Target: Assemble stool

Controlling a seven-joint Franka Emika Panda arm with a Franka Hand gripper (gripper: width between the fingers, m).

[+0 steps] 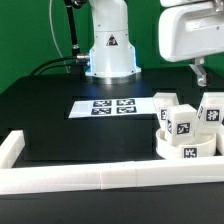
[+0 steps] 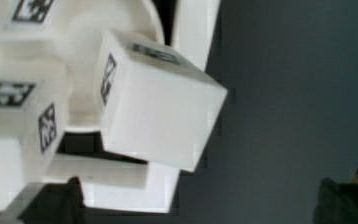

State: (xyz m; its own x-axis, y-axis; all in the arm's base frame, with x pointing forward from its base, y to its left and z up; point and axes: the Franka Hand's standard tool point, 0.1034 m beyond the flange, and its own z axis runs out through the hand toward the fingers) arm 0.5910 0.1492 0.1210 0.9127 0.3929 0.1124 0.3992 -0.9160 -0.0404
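Note:
The white round seat (image 1: pixel 186 150) lies at the exterior view's right, near the front rail. Three short white tagged legs stand on it: one at the back left (image 1: pixel 165 107), one in the middle front (image 1: pixel 182 122), one at the right (image 1: pixel 212 112). I cannot tell how deep they sit in the sockets. My gripper (image 1: pixel 200 72) hangs above the stool, apart from it. In the wrist view the gripper (image 2: pixel 190 205) is open and empty, its dark fingers (image 2: pixel 5 205) at the picture's edges. A leg (image 2: pixel 158 100) and the seat (image 2: pixel 176 30) show below it.
The marker board (image 1: pixel 112 107) lies flat in front of the robot base (image 1: pixel 110 50). A long white border rail (image 1: pixel 100 178) runs along the table's front and turns back at the exterior view's left (image 1: pixel 10 150). The tabletop is black.

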